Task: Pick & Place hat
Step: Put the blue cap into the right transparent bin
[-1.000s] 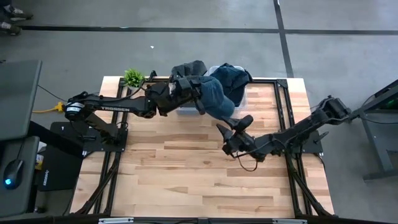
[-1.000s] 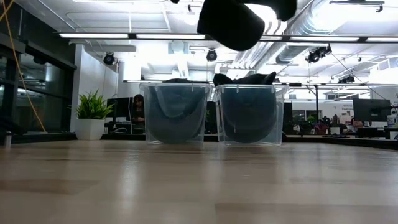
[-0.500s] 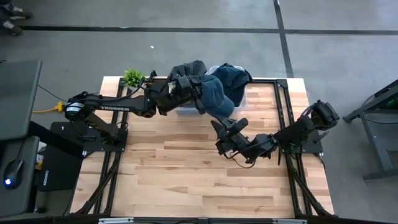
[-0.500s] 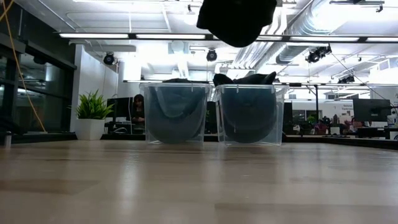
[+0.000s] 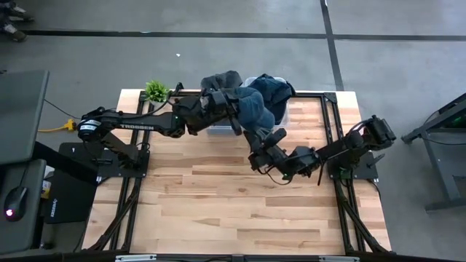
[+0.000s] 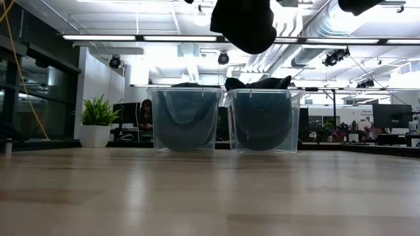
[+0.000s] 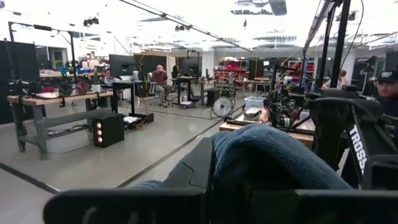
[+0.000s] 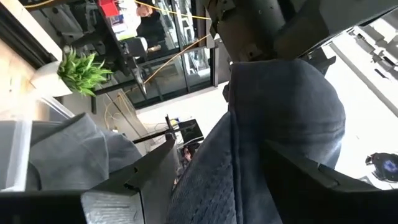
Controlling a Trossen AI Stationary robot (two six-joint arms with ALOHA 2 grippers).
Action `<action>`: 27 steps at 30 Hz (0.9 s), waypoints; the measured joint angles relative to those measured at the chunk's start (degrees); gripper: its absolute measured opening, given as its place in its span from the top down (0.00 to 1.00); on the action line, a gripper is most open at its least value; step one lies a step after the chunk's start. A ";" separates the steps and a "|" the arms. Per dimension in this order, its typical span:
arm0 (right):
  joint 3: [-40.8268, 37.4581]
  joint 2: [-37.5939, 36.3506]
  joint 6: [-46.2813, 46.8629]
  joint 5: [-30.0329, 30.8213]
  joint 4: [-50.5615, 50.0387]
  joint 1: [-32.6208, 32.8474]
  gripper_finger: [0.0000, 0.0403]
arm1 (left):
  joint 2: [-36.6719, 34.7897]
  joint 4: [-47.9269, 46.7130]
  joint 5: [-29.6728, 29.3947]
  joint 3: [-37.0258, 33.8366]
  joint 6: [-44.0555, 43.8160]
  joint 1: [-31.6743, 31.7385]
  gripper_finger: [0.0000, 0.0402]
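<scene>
A blue hat hangs in the air above the table's far middle, shut in my left gripper. In the low view its dark underside shows at the top, well clear of the table. My right gripper is open, just near of and under the hat. In the right wrist view its two fingers stand on either side of the hat's hanging part; whether they touch it I cannot tell. In the left wrist view the hat's crown bulges up past my left fingers. My left gripper holds the blue hat by its upper part, pinched between the two fingers, which come level from the table's left. The hat is lifted clear and hangs below the fingers. The exact part is hidden by the gripper and the cloth.
Two clear bins stand side by side at the far edge, the left one holding grey hats, the right one blue hats. A small potted plant sits at the far left corner. Bare wood spreads over the near half.
My right gripper has moved toward the far edge and up, from the table's middle to just under the hanging hat, and its fingers now stand around the hat's lower part. My left gripper and the hat have kept almost still.
</scene>
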 joint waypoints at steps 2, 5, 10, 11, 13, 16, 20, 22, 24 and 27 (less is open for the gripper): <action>0.00 0.00 -0.62 -0.16 0.07 -0.60 0.44 | 0.00 -0.82 0.00 0.00 0.01 0.00 0.97; 0.00 0.00 -1.91 0.68 2.59 -0.98 0.44 | 0.00 -2.71 0.00 0.00 0.02 0.00 0.97; 0.00 -0.02 -5.52 2.81 7.40 -0.81 0.44 | 0.00 -5.31 0.02 0.00 0.04 0.00 0.97; 0.00 -0.05 -5.80 3.52 7.68 -0.79 0.44 | 0.00 -5.69 0.02 0.00 0.04 0.00 0.97; 0.00 -0.07 -5.91 5.26 7.66 -0.79 0.44 | 0.00 -6.83 0.04 0.00 0.05 -0.02 0.97; 0.00 -0.07 -5.74 8.11 7.63 -0.83 0.44 | 0.04 -8.22 0.08 0.00 0.06 -0.02 0.97; 0.00 -0.15 -4.45 12.66 10.85 -0.79 0.44 | 0.05 -9.63 1.33 0.00 -0.59 -0.02 0.97; 0.00 -0.54 -3.38 14.30 11.52 -0.81 0.44 | 0.07 -10.19 1.62 0.00 -1.01 -0.02 0.97; 0.00 -1.09 -2.31 14.46 11.47 -0.81 0.44 | 0.07 -10.30 2.58 0.00 -1.09 0.00 0.97; 0.00 -2.02 -1.37 14.42 11.51 -0.81 0.44 | 0.07 -10.30 3.04 0.00 -1.11 -0.02 0.97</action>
